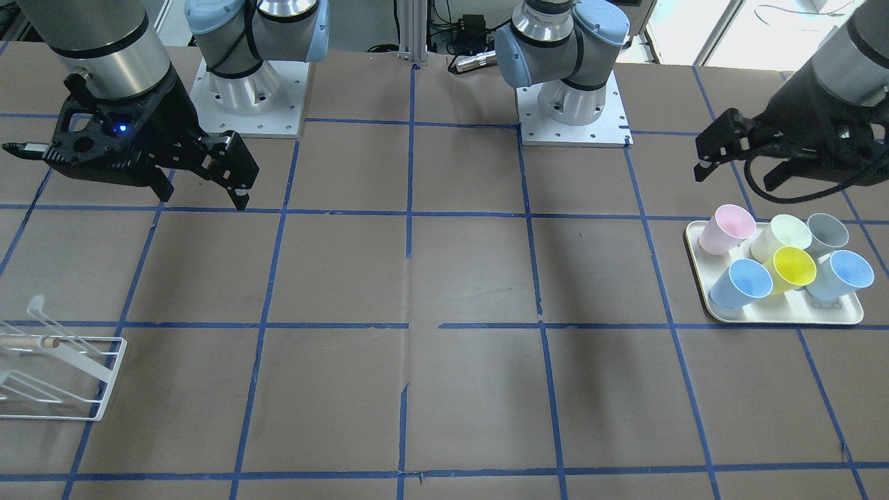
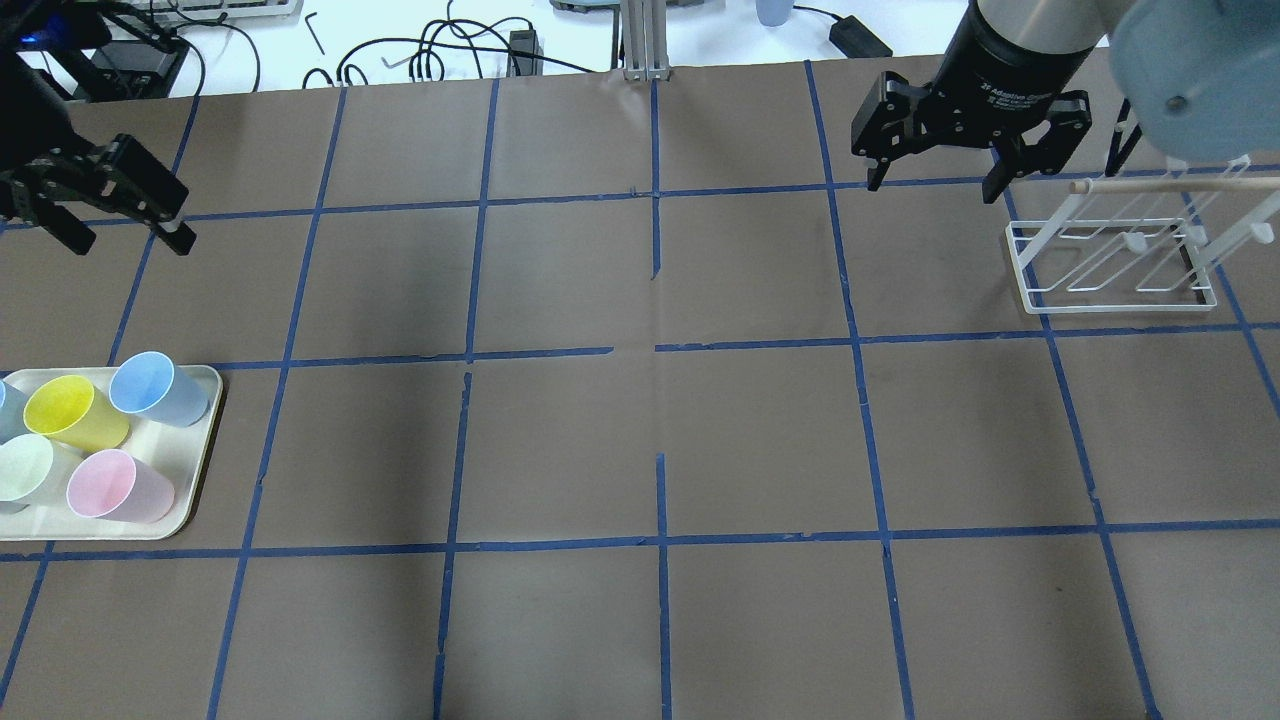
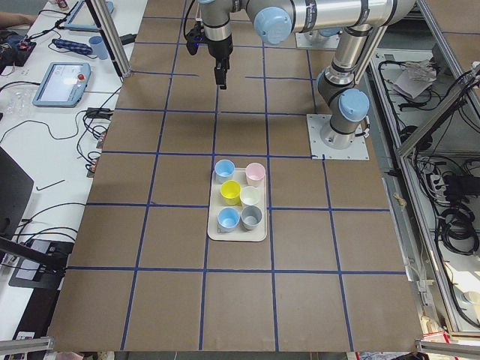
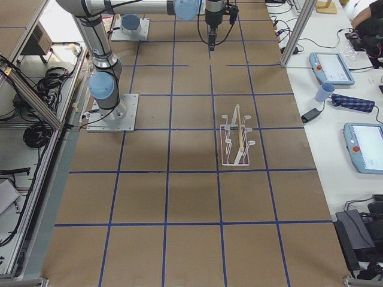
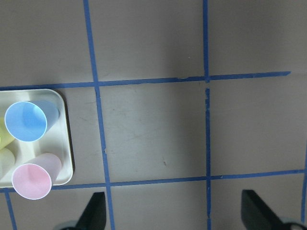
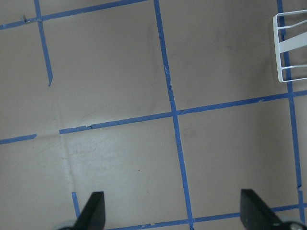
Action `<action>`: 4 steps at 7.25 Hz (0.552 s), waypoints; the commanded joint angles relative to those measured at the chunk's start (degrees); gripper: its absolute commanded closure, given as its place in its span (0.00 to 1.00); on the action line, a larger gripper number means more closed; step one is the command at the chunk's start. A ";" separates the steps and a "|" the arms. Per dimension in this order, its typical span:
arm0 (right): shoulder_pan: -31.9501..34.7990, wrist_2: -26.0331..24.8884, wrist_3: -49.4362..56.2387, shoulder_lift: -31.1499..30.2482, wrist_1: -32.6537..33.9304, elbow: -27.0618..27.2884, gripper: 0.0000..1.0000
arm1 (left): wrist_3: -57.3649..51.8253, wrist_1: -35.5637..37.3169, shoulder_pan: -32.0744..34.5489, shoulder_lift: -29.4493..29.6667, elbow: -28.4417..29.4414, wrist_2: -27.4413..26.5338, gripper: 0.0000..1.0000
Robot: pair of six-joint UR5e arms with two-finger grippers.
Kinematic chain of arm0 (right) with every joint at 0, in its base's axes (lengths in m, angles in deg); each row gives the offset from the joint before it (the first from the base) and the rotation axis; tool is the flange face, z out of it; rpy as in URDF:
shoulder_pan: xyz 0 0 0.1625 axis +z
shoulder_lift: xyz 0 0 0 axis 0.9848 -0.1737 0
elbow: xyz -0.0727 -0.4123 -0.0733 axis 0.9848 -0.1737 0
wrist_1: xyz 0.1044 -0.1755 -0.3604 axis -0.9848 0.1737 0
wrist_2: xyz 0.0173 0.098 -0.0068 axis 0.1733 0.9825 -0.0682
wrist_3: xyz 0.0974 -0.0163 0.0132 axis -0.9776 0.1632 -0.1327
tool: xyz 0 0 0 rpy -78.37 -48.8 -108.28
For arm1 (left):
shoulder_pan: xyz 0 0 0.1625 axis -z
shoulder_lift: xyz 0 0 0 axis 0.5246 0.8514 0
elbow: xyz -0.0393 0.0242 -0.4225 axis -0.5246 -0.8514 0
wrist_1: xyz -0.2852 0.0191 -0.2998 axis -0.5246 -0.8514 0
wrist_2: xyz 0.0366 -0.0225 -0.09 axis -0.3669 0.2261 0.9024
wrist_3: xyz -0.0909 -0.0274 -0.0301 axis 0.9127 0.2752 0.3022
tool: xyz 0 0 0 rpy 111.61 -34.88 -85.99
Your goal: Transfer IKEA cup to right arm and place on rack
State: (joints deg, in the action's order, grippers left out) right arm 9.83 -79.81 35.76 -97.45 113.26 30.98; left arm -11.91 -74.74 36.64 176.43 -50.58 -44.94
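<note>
Nearest the front-facing camera lay the brown-papered worktop (image 1: 444,389) with its grid of blue tape. At its edge on the right arm's side stood the white wire rack (image 1: 55,378), a pale wooden dowel (image 1: 28,342) running across its slanted prongs. None of those prongs carried a cup. At the opposite end, well apart from the rack, sat the cream tray (image 1: 785,311) holding six cups. The bright yellow cup (image 1: 793,267) stood mouth up in the tray's middle, hemmed in by a blue cup (image 1: 740,283) on one side and another blue cup (image 1: 842,274) on the other, with a paler cream cup (image 1: 781,236) just behind it. A pink cup (image 1: 726,228) and a grey cup (image 1: 826,232) took the rear corners. The layout seemed made to force a hand-over: the tray lay on the left arm's side and the rack on the right's, probably too far apart for one arm to serve both. The left pincer (image 2: 128,235) hung above the worktop beside the tray, not over it, fingers spread wide with nothing between them. Its wrist camera caught only the tray's end. The right pincer (image 2: 933,188) hung near the rack, likewise spread and unloaded. By my judgement the task had barely begun, and the crowding around the yellow cup would demand a careful descent.
</note>
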 commanded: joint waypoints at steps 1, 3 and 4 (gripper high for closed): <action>0.00 0.00 0.00 -0.02 -0.07 0.08 0.00 | -15.85 3.60 -6.21 3.82 -0.33 -1.23 0.00; 0.00 -0.09 0.00 -0.02 -0.16 0.17 0.00 | -27.00 9.29 -12.18 9.70 -0.68 -1.33 0.00; 0.00 -0.17 0.00 -0.11 -0.25 0.08 0.00 | -32.90 13.26 -14.38 13.04 -0.68 -1.33 0.00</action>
State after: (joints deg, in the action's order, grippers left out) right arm 9.83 -79.88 35.76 -97.51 113.09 31.09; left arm -36.87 -66.41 25.48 185.31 -51.17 -46.21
